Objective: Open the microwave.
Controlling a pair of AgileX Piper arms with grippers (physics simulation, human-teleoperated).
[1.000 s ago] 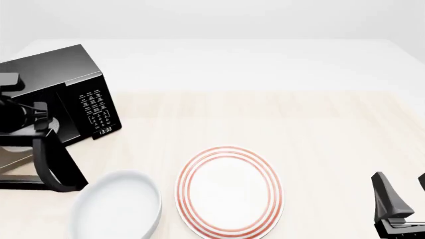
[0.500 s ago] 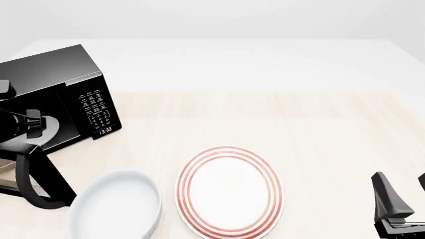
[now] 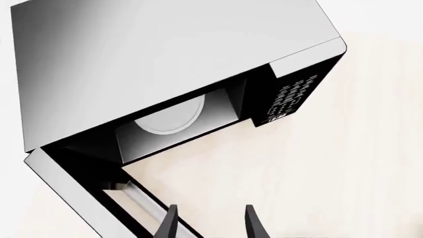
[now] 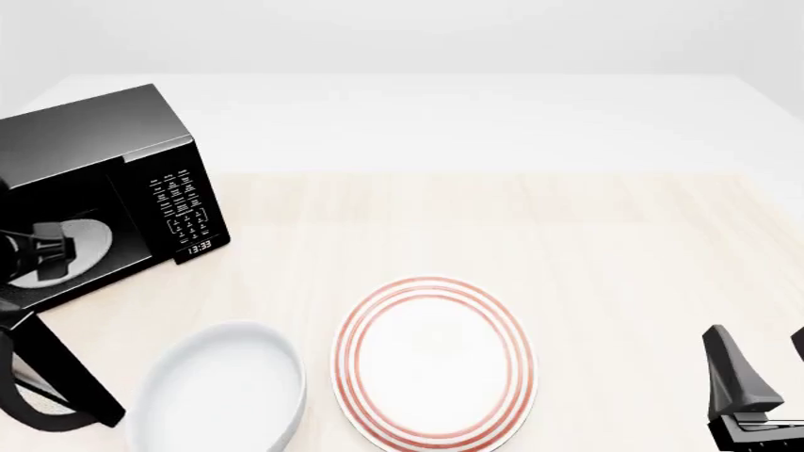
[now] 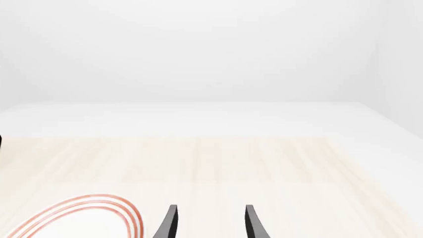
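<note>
The black microwave (image 4: 94, 141) stands at the table's left, its door (image 4: 63, 381) swung wide open toward the front left. The light-grey turntable (image 4: 78, 240) shows inside, beside the keypad (image 4: 183, 207). Of my left arm (image 4: 32, 252), only a part shows at the left edge of the front view. In the left wrist view my left gripper (image 3: 210, 225) is open; the door's bar handle (image 3: 142, 201) runs by one fingertip (image 3: 170, 223), and the cavity and turntable (image 3: 168, 116) lie ahead. My right gripper (image 4: 760, 363) is open and empty at the front right, far from the microwave.
A red-ringed plate (image 4: 434, 363) lies at the front middle, and its rim shows in the right wrist view (image 5: 79, 218). A white bowl (image 4: 220, 395) sits left of the plate, close to the open door. Bare wooden table (image 4: 603, 245) lies to the right.
The microwave door has swung further open toward the front left. My left arm has moved left and lower with it, uncovering the turntable. The right arm has not moved.
</note>
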